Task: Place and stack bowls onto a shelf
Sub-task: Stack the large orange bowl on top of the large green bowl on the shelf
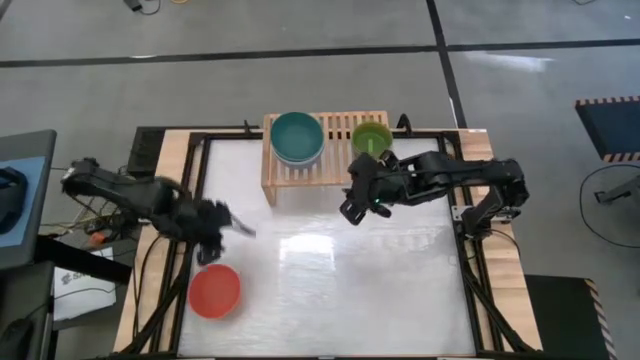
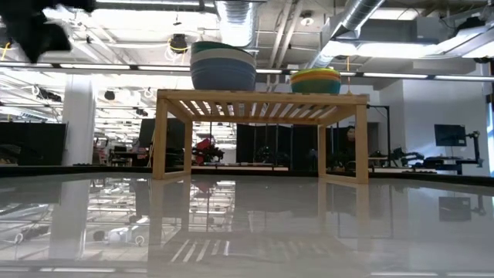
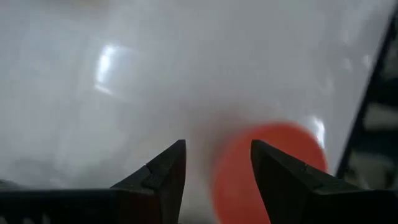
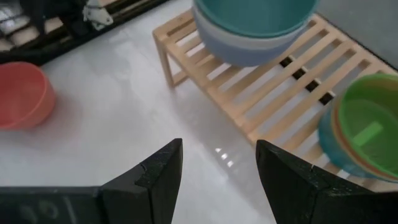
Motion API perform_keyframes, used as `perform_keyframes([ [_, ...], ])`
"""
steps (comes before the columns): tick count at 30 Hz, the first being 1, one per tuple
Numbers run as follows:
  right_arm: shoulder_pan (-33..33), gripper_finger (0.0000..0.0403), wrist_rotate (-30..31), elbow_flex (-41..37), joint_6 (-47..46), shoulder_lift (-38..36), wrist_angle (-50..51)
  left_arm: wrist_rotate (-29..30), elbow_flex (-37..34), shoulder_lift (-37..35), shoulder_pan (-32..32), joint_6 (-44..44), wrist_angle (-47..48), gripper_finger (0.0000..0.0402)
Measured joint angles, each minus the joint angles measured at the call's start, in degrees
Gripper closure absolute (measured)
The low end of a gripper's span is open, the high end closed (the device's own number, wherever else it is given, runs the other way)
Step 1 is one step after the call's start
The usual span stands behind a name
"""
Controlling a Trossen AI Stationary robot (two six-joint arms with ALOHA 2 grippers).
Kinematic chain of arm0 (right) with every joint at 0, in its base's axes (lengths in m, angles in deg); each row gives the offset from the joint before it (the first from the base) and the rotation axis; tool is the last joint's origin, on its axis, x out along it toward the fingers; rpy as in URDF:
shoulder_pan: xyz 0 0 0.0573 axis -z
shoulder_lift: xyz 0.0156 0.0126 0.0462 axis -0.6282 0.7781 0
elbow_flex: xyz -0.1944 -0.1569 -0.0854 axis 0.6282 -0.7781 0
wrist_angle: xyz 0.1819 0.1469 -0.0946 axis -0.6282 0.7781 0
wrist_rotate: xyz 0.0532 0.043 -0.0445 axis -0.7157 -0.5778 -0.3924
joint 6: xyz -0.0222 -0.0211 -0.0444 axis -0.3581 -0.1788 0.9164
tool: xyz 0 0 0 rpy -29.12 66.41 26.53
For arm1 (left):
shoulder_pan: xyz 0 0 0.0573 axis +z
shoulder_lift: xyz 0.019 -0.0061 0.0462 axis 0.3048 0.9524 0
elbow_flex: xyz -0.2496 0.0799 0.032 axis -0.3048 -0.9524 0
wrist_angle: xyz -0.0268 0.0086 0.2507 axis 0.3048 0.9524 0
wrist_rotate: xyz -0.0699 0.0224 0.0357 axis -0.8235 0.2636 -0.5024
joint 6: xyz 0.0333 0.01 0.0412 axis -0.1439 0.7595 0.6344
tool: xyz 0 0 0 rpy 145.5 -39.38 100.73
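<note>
Red-orange bowl [image 1: 215, 291] sits alone on the tabletop [image 1: 330, 260] at about 7 o'clock, upright, nothing in it. Left gripper [image 1: 212, 240] is just above it toward 12 o'clock, blurred in the high view; the left wrist view shows jaws parted, empty, bowl rim just past the fingertips. Step in hand looks like fetching this last loose bowl. Next move likely calls for lowering the jaws astride the rim, closing, then carrying toward 1 o'clock. Shelf [image 1: 345, 125] stands at 12 o'clock: teal-topped stack [image 1: 297, 138] on its left half, lime green-topped stack [image 1: 371, 137] on its right. Right gripper [image 1: 358, 200] hovers just in front of the shelf near the green stack, jaws half open, holding nothing, apparently waiting.
</note>
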Motion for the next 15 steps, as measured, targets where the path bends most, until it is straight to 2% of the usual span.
perform_keyframes([
  [3, 0.38, 0.0175, 0.15, 0.04, 0.01, -0.46, 0.03, -2.27, -6.27, -0.07, -6.14, -2.53, -6.04, 0.0237],
  [6, 0.27, 0.0175, 0.07, 0.0, 0.04, -0.26, 0.22, -0.53, -10.02, 0.63, -10.59, -5.09, -7.36, 0.0237],
  [11, 0.18, 0.0175, -0.64, 0.0, -0.23, -0.28, 0.24, 1.63, -14.46, 2.43, -14.06, -5.78, -7.98, 0.0237],
  [15, 0.21, 0.0175, -0.76, 0.0, -0.32, -0.28, 0.25, -0.89, -18.55, 3.61, -15.31, -5.72, -13.34, 0.0237],
])
